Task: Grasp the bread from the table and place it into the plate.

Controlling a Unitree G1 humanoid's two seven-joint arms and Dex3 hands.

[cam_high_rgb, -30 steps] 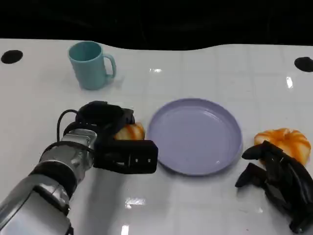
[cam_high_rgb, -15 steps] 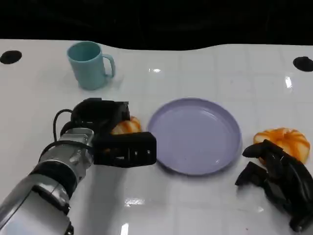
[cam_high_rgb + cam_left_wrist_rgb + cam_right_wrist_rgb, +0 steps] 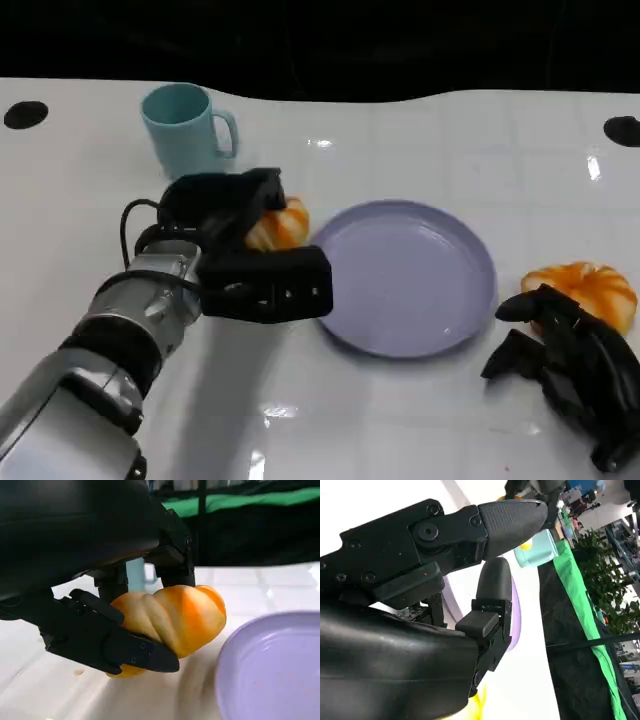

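My left hand (image 3: pixel 235 250) grips a golden twisted bread (image 3: pixel 279 225), lifted off the table just left of the lilac plate (image 3: pixel 405 275). In the left wrist view the bread (image 3: pixel 172 617) sits between black fingers (image 3: pixel 107 640), with the plate's rim (image 3: pixel 240 680) close beside it. A second bread, round and orange (image 3: pixel 582 290), lies on the table right of the plate. My right hand (image 3: pixel 570 375) rests by the table's front right, just in front of that round bread, fingers apart and holding nothing. In the right wrist view its fingers (image 3: pixel 490 595) are spread.
A teal mug (image 3: pixel 185 130) stands at the back left of the white table (image 3: pixel 400 420). Black round marks sit at the far left (image 3: pixel 24 114) and far right (image 3: pixel 622 130) edges.
My left hand has lifted the bread off the table and carried it up and slightly right toward the plate's rim. The right hand has stayed put.
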